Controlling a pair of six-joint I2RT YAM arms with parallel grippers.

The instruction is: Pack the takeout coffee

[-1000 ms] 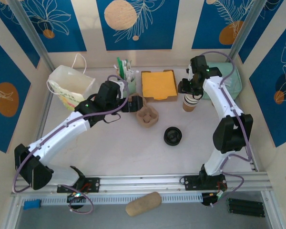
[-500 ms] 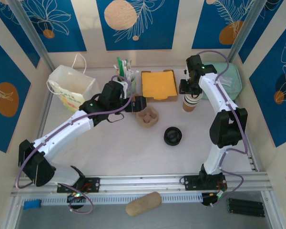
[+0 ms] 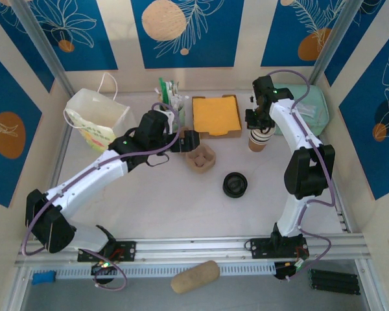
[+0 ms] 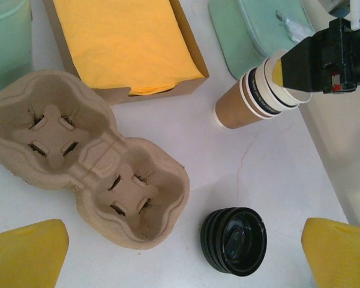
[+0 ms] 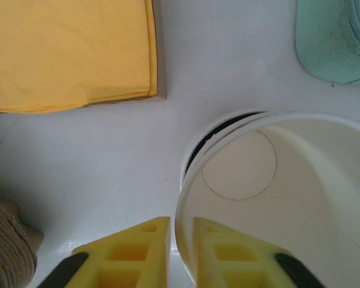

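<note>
A: Where is the top cup point(image 5: 270, 180)?
B: Its rim is between the fingers of the right claw point(image 5: 181, 227), which is almost closed and still closing on it. It sits on one stack of cups point(image 4: 243, 105) — how many, I cannot tell.
A: And the left claw point(image 4: 185, 234)?
B: Wide open, holding nothing. Below it on the desk point(image 4: 264, 174): one carrier point(image 4: 90, 162) with two wells, one pile of black lids point(image 4: 234, 240).

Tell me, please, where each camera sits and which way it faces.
Top external: above and behind the bases, looking down on the table; both arms, left gripper, right gripper.
Left wrist: on the left arm, looking down at the cup carrier and lid stack; its yellow fingertips.
Right wrist: close above the top cup; its fingers straddle the rim.
Shared: top external and left wrist both show the cup stack and napkin box.
</note>
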